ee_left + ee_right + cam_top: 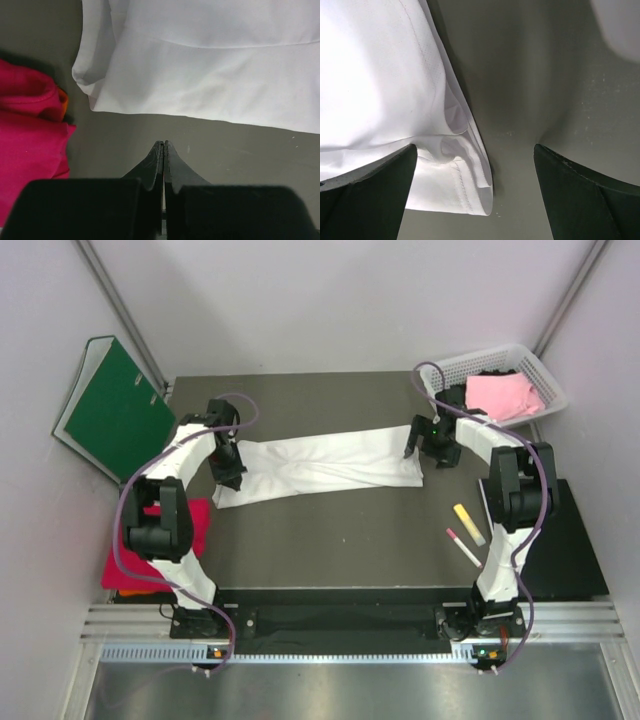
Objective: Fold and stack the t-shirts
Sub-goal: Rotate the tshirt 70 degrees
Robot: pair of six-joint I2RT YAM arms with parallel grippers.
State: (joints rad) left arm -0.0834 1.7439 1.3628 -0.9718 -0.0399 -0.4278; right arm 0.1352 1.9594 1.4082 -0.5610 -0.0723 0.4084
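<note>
- White t-shirt (320,465) lies on the dark table (330,540) as a long folded strip, running left to right between the two arms (left end a little nearer the bases).
- Left gripper (164,146): fingers pressed together, nothing between them. Tips sit over bare table just short of the strip's near edge, by its left corner. No contact with the cloth in the wrist view.
- Right gripper (475,150): jaws spread wide, holding nothing. The strip's right-end corner, hem stitching showing, lies in the gap close to one finger (367,200). Bare table fills the rest.
- Crimson t-shirt (150,565) is bunched at the table's near-left edge, beside the left arm. A sliver of orange cloth (63,100) peeks out at its edge.
- Pink t-shirt (500,395) sits in the white basket (545,375) at the far right corner.
- Green binder (115,410) leans at the left wall.
- A yellow marker (468,523) and a pink marker (462,547) lie near the right arm.
</note>
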